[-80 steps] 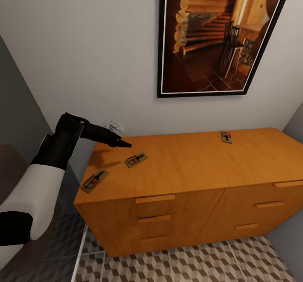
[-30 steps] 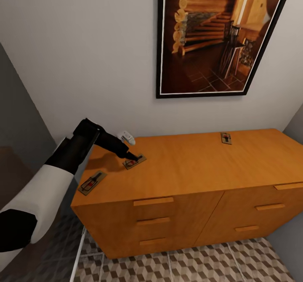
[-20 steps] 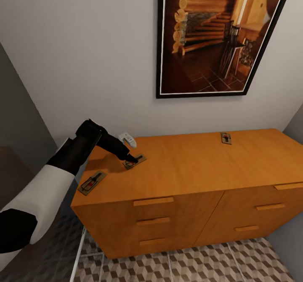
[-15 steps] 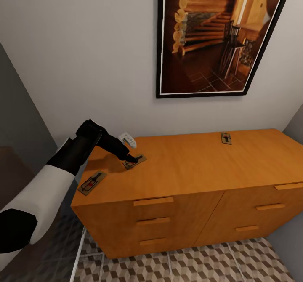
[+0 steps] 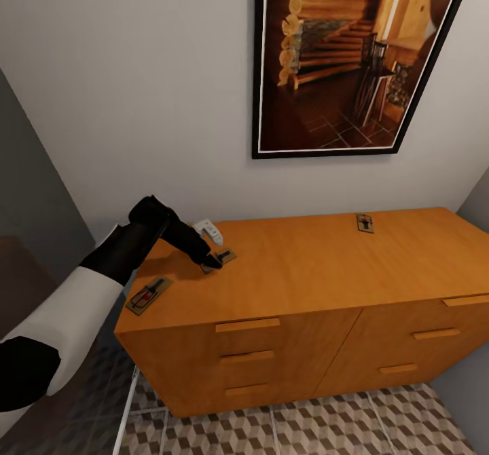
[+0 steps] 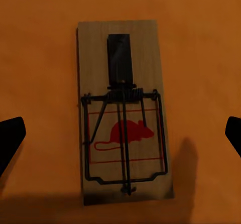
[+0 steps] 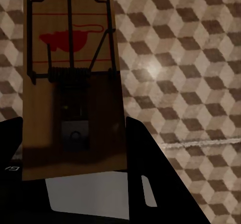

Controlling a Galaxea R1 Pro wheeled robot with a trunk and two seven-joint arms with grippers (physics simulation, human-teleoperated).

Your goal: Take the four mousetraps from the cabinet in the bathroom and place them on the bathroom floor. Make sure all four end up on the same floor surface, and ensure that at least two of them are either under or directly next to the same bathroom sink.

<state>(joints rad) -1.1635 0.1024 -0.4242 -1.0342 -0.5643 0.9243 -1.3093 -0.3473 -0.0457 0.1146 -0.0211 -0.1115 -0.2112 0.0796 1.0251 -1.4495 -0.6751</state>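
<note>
Three mousetraps lie on top of the orange-brown cabinet (image 5: 285, 346): one near its front left corner (image 5: 151, 295), one at the back right (image 5: 365, 222), and one (image 5: 224, 257) under my left gripper (image 5: 212, 261). In the left wrist view that mousetrap (image 6: 123, 138) lies flat on the wood, with the open gripper's fingertips (image 6: 10, 139) far apart on either side of it and not touching it. My right gripper (image 7: 75, 156) is shut on another mousetrap (image 7: 70, 83), held above the cube-patterned bathroom floor (image 7: 191, 43).
A large framed picture (image 5: 339, 61) hangs on the white wall above the cabinet. A grey wall (image 5: 27, 170) closes the left side, another (image 5: 468, 373) the right. Patterned floor (image 5: 326, 421) shows before the drawers, with a thin white rail (image 5: 129, 407) at the lower left.
My left arm has swung right and down from above the cabinet's left end, and its gripper now straddles the middle-left mousetrap. The traps on the cabinet have not moved.
</note>
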